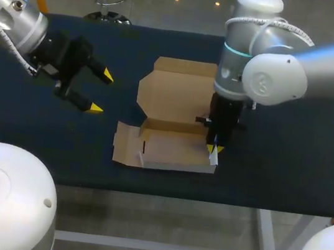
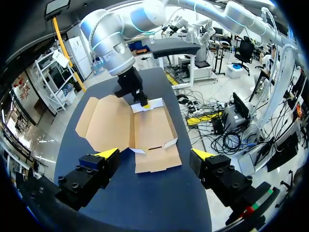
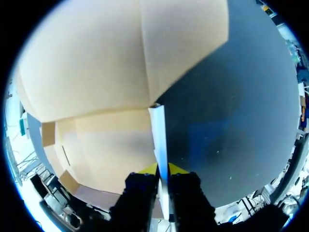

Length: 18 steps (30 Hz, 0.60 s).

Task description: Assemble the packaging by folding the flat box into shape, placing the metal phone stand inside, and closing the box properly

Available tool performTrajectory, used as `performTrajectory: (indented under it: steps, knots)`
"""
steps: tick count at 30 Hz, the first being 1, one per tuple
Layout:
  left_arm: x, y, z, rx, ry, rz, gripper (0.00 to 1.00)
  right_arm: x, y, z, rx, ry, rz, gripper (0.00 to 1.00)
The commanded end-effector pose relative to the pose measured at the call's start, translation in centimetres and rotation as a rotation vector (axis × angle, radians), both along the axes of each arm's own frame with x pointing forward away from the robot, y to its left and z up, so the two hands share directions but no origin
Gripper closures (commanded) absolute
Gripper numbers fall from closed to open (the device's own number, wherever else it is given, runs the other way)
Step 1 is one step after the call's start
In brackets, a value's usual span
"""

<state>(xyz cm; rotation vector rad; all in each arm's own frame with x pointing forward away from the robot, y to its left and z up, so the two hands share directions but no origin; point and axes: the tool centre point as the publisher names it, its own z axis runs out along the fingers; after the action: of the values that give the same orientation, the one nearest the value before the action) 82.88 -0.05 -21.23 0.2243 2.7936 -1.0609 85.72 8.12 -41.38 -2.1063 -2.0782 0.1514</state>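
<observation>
1. Cardboard box: partly folded, at the middle of the dark table. Its lid panel lies flat and open, and the tray walls are partly raised.
2. Right gripper: upright over the box's right edge, clenched on 1 raised side flap, with a yellow tip pressing each face.
3. Left gripper: 2 fingers spread wide, grasping nothing, above the table left of the box.

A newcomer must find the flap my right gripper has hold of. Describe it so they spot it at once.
On the dark blue table lies a half-folded brown cardboard box, lid spread flat. At its right end the side flap stands upright, pinched edge-on in the right gripper. The opposite end's flap lies flat instead.
</observation>
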Motion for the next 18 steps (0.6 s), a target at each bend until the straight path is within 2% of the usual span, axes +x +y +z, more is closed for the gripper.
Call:
performTrajectory:
  steps: [1, 11, 18]
  knots:
    - [-0.03, 0.07, 0.1, 0.004, 0.002, -0.001, 0.0, -0.48, -0.24, -0.58, 0.002, -0.061, -0.012, 0.85]
    - [-0.03, 0.07, 0.1, 0.004, 0.002, -0.001, 0.0, -0.38, -0.21, -0.92, -0.008, -0.151, -0.035, 0.84]
    - [-0.03, 0.07, 0.1, 0.004, 0.002, -0.001, 0.0, -0.25, -0.16, -1.06, -0.014, -0.177, -0.043, 0.84]
